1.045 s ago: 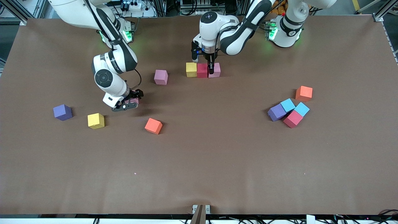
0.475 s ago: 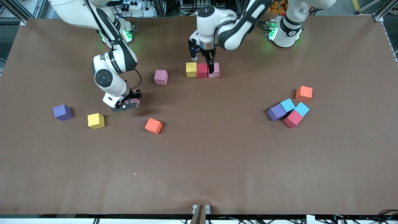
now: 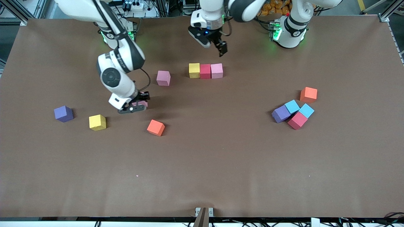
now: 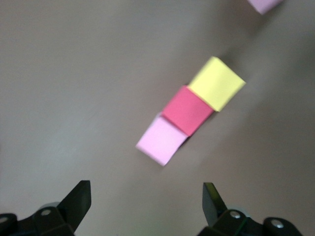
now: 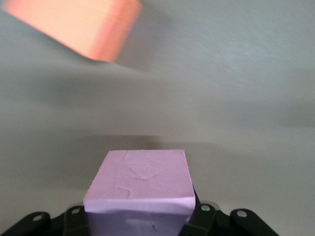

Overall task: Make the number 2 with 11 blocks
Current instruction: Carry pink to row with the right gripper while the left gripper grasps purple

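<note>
The left gripper [image 3: 217, 47] hung with jaws wide and empty above a touching row of yellow [image 3: 194, 70], red [image 3: 205, 71] and pink block [image 3: 216, 70]. The right gripper [image 3: 136, 105] clasped a pink cube [image 5: 139, 189] over the table [image 3: 221, 157], near an orange block [image 3: 155, 127].

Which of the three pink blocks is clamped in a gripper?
The pink block in the right gripper; the other two pink blocks rest untouched on the table.

High front camera faces the arms across the counter [image 3: 202, 164]; wrist cameras look down close, sharing its cubes.
</note>
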